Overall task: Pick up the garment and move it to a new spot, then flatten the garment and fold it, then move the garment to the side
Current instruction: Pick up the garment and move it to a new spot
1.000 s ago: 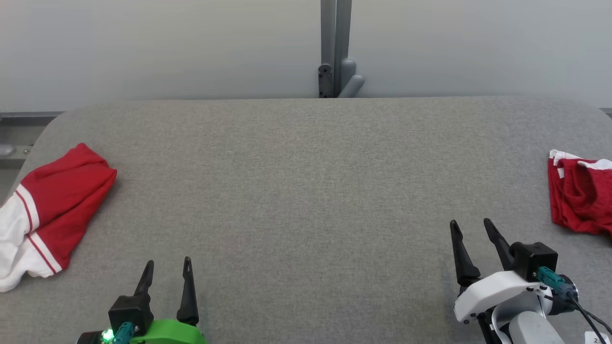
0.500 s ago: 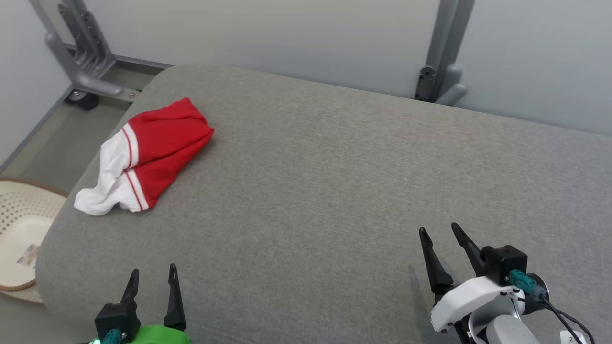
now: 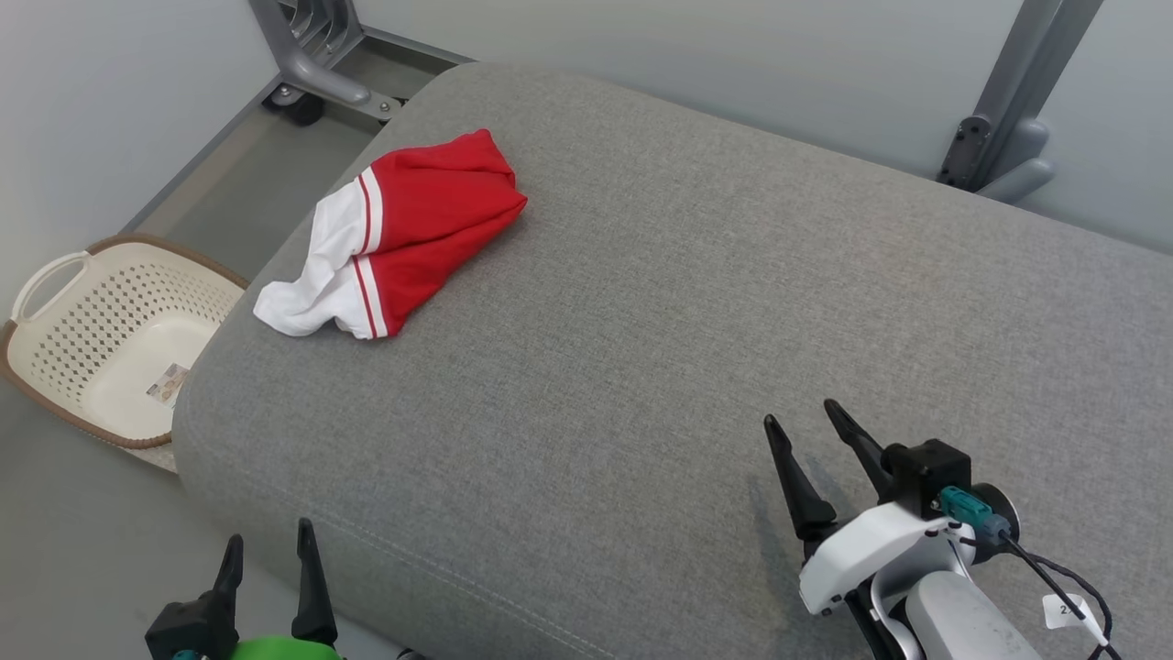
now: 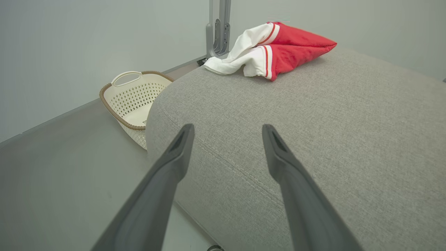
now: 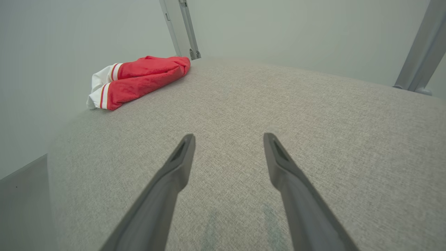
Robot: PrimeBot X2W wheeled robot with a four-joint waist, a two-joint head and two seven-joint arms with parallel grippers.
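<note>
Our head and left wrist views catch a cream basket [image 3: 110, 302] at nine o'clock; the right wrist gets wall [image 5: 35, 87] there. Left gripper [image 3: 268, 533], seven o'clock, gapes empty. The garment [image 3: 412, 229], crumpled red with white striped cuffs, lies at eleven on the table [image 3: 641, 367]. Right gripper [image 3: 799, 412], at five, gapes empty.

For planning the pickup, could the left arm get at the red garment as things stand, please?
Probably yes: only bare cushion lies between the open left gripper and the garment, though it lies some way off.

Soft, even light; faint shadows; wrist views perhaps slightly warped.
</note>
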